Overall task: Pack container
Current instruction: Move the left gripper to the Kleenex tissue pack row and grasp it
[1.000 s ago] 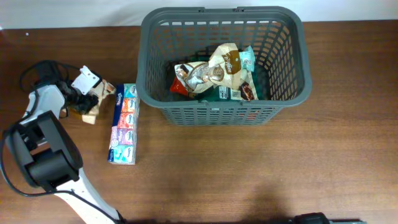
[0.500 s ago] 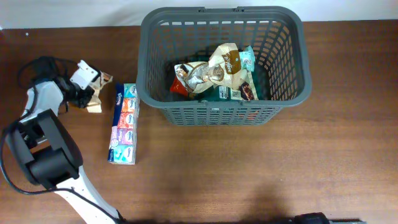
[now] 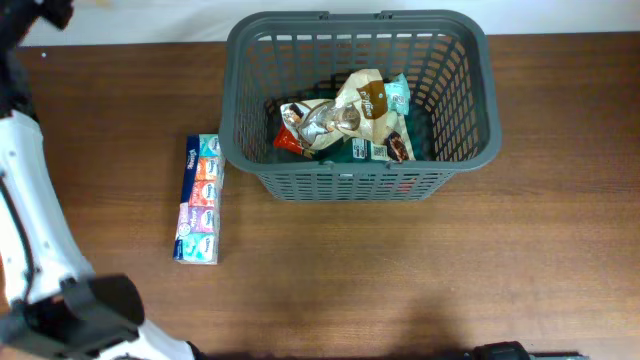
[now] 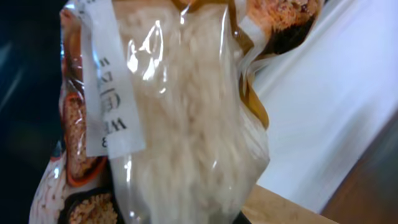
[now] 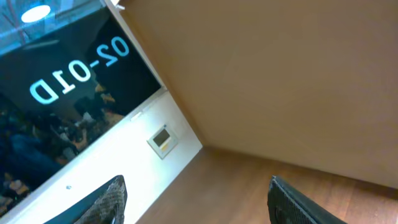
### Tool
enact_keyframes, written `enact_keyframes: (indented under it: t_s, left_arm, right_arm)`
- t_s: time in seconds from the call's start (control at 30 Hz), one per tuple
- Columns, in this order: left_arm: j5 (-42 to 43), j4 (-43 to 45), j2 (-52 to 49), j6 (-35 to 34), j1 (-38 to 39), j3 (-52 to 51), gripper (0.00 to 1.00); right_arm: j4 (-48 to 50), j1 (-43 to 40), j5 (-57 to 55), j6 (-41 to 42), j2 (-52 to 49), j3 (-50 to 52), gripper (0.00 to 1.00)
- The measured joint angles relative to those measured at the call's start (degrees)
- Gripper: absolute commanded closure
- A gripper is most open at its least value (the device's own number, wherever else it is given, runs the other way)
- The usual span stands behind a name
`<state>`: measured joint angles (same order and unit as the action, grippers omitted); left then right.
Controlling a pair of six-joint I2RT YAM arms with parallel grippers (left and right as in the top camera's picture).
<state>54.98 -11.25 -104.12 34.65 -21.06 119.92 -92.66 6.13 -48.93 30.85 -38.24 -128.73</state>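
The container (image 3: 355,18), a large dark grey slotted basket, stands at the back centre of the table with several snack packets (image 3: 345,118) inside. A clear snack packet (image 4: 180,112) with pale contents and an orange-brown printed edge fills the left wrist view, hanging close to the camera. My left gripper is shut on it, its fingers hidden behind the packet. In the overhead view only the left arm (image 3: 30,210) shows, running up the left edge; its gripper is out of that frame. My right gripper (image 5: 196,199) is open with nothing between its fingers, facing a wall.
A long strip of small colourful tissue packs (image 3: 200,198) lies on the brown table just left of the basket. The table's back edge meets a white wall behind the basket.
The left gripper closed on the packet beside the tissue strip and lifted it off the table. The arm swung up past the far-left corner, out of the overhead view.
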Motion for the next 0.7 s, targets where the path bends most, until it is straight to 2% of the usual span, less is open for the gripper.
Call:
enact_keyframes:
  t_s: [0.1,0.23,0.33,0.5,0.53,0.57,0.6,0.63,0.7]
  left_arm:
    - [11.02,-3.93,2.25,-3.06,7.21,0.79,0.98]
    - [16.55,-13.77,-0.44,-3.02,18.58,0.24,0.98]
    - [13.7,-22.14,-4.48,0.11,25.53,-0.46,0.98]
    - [-0.66,-31.15,-12.5,6.82,34.91,-1.07,0.98]
    - [-3.3,-31.98,-14.12,7.78,36.5,-1.11,0.91]
    - [-5.33,-32.74,-15.54,8.68,37.68,-1.22,0.56]
    - [-7.32,-33.42,-17.09,9.53,38.91,-1.25,0.26]
    - [-8.79,-34.01,-18.45,9.86,39.89,-1.29,0.04]
    - [-11.04,-34.75,-20.39,10.58,41.24,-1.33,0.01]
  right_arm:
    - [-0.55,0.0,0.39,0.02,0.0,0.02,0.3]
    - [-0.85,0.0,1.05,0.04,0.0,0.0,0.3]
    - [-1.25,0.0,1.75,0.02,0.0,0.02,0.3]
    - [-1.44,0.0,2.58,0.04,0.0,0.0,0.3]
    - [-1.44,0.0,2.62,0.02,0.0,0.0,0.3]
    - [-1.46,0.0,2.71,0.02,0.0,0.0,0.3]
    - [-1.46,0.0,2.78,0.04,0.0,0.0,0.3]
    - [-1.46,0.0,2.8,0.02,0.0,0.0,0.32]
    - [-1.46,0.0,2.8,-0.04,0.0,0.0,0.37]
